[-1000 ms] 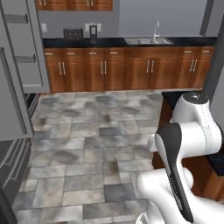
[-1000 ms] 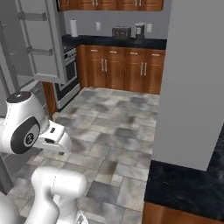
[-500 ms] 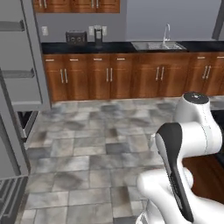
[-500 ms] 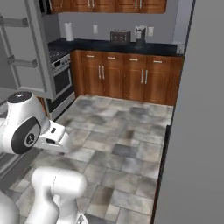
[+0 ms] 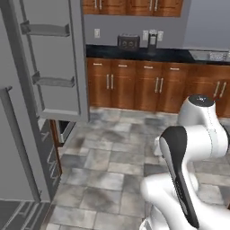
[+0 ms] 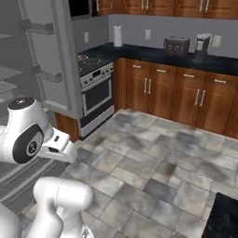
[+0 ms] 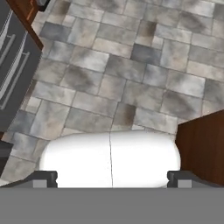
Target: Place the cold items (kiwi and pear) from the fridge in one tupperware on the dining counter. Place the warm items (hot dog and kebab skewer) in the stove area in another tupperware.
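My pincer (image 7: 112, 177) is spread wide with nothing in it, pointed down at the tiled floor (image 7: 131, 78). Off to its left in the hand view there's the dark lower front (image 7: 13, 74) of the fridge. From the base cameras I can see the open fridge door (image 5: 49, 58) with bare door shelves, and further out a toaster (image 6: 176, 45) on the black tabletop (image 6: 153, 55). Can't spot any tupperware or food items.

Open fridge door (image 5: 49, 58) with bare shelves; wooden cabinets (image 5: 134, 85) under a dark tabletop (image 6: 186, 56) carrying a toaster (image 6: 176, 45), coffee maker (image 6: 202, 42) and paper towel roll (image 6: 117, 36); stove (image 6: 95, 88); grey stone-tile floor (image 7: 131, 74)
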You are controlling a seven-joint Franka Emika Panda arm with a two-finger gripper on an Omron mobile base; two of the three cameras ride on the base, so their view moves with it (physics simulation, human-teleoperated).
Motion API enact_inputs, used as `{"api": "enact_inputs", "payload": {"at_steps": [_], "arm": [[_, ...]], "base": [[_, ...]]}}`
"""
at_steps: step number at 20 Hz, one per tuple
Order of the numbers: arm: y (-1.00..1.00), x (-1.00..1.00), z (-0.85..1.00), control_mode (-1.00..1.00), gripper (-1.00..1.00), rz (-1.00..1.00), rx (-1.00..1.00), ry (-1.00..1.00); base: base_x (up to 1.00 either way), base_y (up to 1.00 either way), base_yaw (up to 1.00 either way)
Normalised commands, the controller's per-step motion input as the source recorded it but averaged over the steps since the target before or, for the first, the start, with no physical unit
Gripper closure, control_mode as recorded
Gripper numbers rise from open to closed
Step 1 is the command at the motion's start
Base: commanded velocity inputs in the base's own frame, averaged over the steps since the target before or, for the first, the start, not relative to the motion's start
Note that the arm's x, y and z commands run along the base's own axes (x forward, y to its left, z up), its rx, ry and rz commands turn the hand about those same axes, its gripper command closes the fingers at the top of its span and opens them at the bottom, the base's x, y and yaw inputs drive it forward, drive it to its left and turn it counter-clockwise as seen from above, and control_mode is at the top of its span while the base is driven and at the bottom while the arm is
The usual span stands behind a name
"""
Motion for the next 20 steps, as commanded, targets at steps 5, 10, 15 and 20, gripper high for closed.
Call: {"api": "enact_inputs", "payload": {"at_steps": [5, 10, 15, 20], "arm": [[0.00, 0.00, 0.00, 1.00, -1.00, 0.00, 0.00, 0.00], [0.00, 0.00, 0.00, 1.00, -1.00, 0.00, 0.00, 0.00], [0.00, 0.00, 0.00, 1.00, -1.00, 0.00, 0.00, 0.00], [0.00, 0.00, 0.00, 1.00, -1.00, 0.00, 0.00, 0.00]], "base": [[0.88, 0.05, 0.55], [0.73, -0.07, 0.57], [0.68, -0.35, 0.56], [0.68, -0.26, 0.58]]}}
